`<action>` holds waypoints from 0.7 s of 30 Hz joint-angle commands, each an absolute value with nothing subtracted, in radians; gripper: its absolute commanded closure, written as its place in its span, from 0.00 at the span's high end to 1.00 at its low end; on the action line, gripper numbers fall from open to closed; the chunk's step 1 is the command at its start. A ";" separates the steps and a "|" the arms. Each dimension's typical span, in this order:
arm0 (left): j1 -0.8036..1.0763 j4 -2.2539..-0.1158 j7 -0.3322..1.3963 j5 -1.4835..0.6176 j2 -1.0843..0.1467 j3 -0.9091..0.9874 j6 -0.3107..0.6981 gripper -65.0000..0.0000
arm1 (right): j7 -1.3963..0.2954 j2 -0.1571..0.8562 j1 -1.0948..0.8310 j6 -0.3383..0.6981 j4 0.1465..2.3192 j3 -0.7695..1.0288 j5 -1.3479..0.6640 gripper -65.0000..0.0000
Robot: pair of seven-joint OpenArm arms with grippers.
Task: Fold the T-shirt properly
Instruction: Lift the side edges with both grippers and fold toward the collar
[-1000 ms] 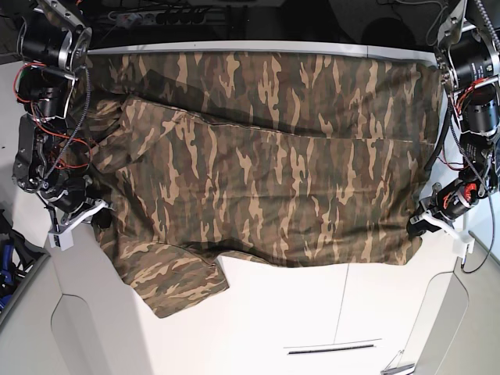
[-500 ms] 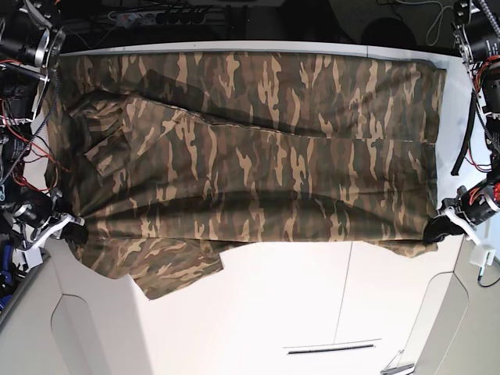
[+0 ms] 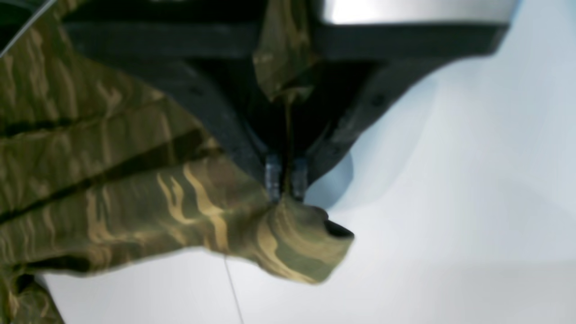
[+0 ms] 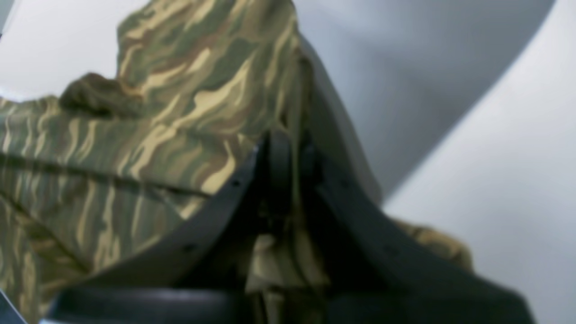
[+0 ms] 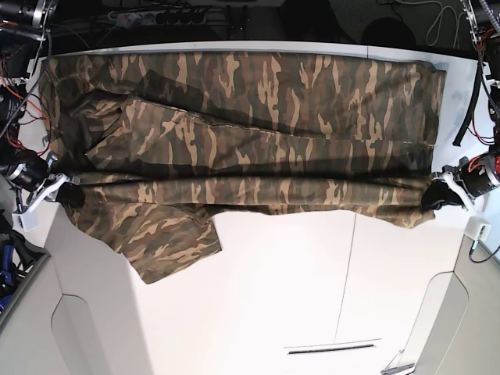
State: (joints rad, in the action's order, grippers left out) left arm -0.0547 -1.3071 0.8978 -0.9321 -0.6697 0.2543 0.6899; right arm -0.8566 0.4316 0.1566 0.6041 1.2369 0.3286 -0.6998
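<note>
The camouflage T-shirt (image 5: 258, 133) lies spread wide across the white table, its near edge lifted into a taut band between my two grippers. At the right of the base view my left gripper (image 5: 435, 195) is shut on the shirt's corner; the left wrist view shows its fingertips (image 3: 285, 180) pinching a bunch of T-shirt cloth (image 3: 135, 202) above the table. My right gripper (image 5: 69, 193), at the left of the base view, is shut on the other corner, and in the right wrist view the T-shirt (image 4: 157, 112) runs between the fingers (image 4: 288, 148). A sleeve (image 5: 168, 246) droops below the band at the left.
White table (image 5: 297, 297) stretches below the shirt, with a seam (image 5: 348, 273) and a narrow slot (image 5: 332, 348) near the front. Rounded table cut-outs (image 5: 86, 328) sit at both front corners. A power strip (image 5: 156, 14) and cables lie behind the far edge.
Both grippers have carried the shirt's near edge toward the far side and outward, pulling it taut. More bare table shows in front, and the sleeve has trailed along.
</note>
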 commanded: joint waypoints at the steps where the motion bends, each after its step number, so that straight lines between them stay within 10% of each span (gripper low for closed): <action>1: -0.062 -1.324 0.880 -0.947 -0.699 0.263 0.698 0.00 | -0.838 0.451 0.154 0.609 1.269 0.339 -0.717 0.00; 19: 0.056 -1.324 0.898 -0.947 -0.698 0.263 0.698 0.00 | -0.789 0.451 -0.009 0.590 1.299 0.366 -0.625 0.00; 21: 0.056 -1.324 0.897 -0.947 -0.698 0.263 0.698 0.00 | -0.785 0.451 -0.009 0.590 1.299 0.366 -0.625 0.12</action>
State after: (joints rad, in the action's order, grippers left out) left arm 0.0689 -1.3079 0.9157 -0.9348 -0.6727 0.2543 0.6899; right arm -0.8028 0.4294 -0.0196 0.5949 1.2839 0.3576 -0.6247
